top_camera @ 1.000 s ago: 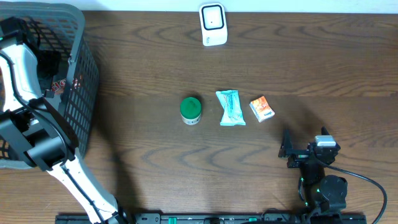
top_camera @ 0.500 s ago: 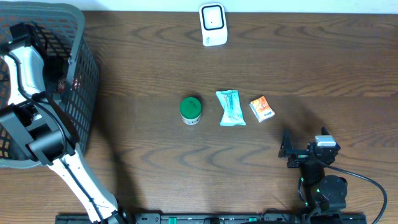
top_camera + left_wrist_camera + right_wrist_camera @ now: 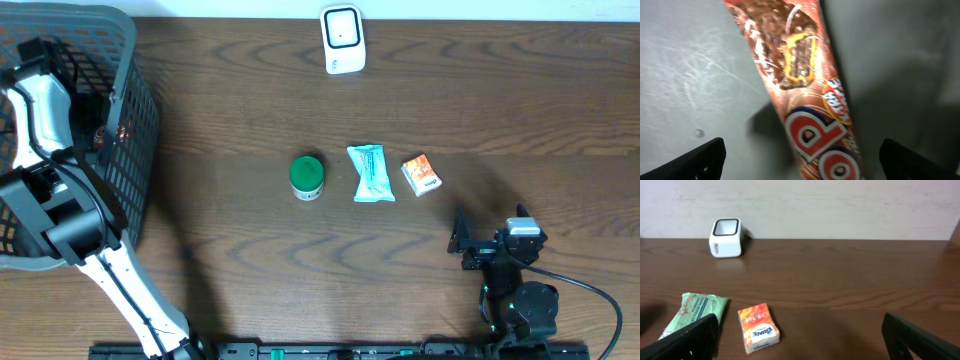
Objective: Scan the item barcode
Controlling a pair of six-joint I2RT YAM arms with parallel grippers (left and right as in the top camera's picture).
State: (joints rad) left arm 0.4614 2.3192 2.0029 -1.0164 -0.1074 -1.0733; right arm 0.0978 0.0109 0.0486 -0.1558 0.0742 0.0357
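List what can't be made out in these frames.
- Snack wrapper: left wrist view, blurred, cut off top and bottom; no barcode shows.
- Green packet: right wrist view, lower end hidden by the right tool.
- Green tub: overhead, label too small to read.
- Basket contents: overhead, mostly hidden by the left arm.

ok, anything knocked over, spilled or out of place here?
Nothing stands out. The green-lidded tub, mint packet and orange tissue pack sit in a tidy row mid-table, scanner at the far edge. In the basket, a red-brown snack wrapper lies intact below the open left claw.
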